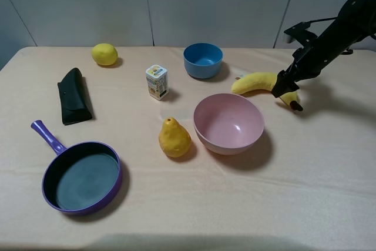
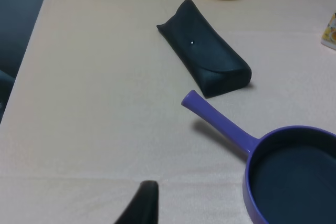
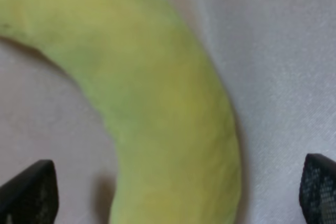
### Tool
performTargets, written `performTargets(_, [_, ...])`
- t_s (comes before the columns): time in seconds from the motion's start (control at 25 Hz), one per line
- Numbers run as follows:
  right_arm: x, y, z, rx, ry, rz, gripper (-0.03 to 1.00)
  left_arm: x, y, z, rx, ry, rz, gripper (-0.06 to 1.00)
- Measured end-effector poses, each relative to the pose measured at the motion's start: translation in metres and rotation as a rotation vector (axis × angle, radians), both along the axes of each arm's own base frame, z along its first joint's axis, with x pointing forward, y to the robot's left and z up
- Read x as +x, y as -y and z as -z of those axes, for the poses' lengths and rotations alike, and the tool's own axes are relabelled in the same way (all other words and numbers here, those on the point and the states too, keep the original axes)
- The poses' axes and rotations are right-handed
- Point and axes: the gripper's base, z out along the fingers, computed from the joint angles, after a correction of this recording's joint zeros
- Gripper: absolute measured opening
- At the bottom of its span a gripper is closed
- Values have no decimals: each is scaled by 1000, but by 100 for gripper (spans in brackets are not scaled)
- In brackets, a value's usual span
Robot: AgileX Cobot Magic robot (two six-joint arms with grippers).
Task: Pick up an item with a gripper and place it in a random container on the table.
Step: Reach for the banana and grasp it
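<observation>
Currently the banana (image 1: 257, 81) is lying on the bench (image 1: 305, 192), just behind the pink bowl (image 1: 229, 123) and curving toward its dark stem end. The right pincer (image 1: 286, 91) is hanging low over that stem-side stretch, released, its tips standing wide on either side of the yellow body and not touching it. Closing this far off the middle is risking a lopsided hold: the long free end may be sagging or swinging during the lift, twisting out of the tips, or catching the bowl's rim. Of the left pincer (image 2: 143, 205) only one dark tip is showing, near the purple pan (image 2: 294, 177), so I cannot tell its state.
</observation>
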Motion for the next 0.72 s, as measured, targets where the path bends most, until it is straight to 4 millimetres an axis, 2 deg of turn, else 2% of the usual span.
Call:
performTargets(0.12, [3, 0, 3, -9, 22, 6, 69, 0, 0, 0, 0, 0, 0, 97])
performTargets(0.28, [6, -11, 8, -24, 57, -8, 69, 0, 0, 0, 0, 0, 0, 97])
performTargets(0.48, [7, -20, 19, -29, 46, -27, 69, 0, 0, 0, 0, 0, 0, 97])
performTargets(0.72, [6, -24, 21, -30, 41, -38, 69, 0, 0, 0, 1, 0, -1, 97])
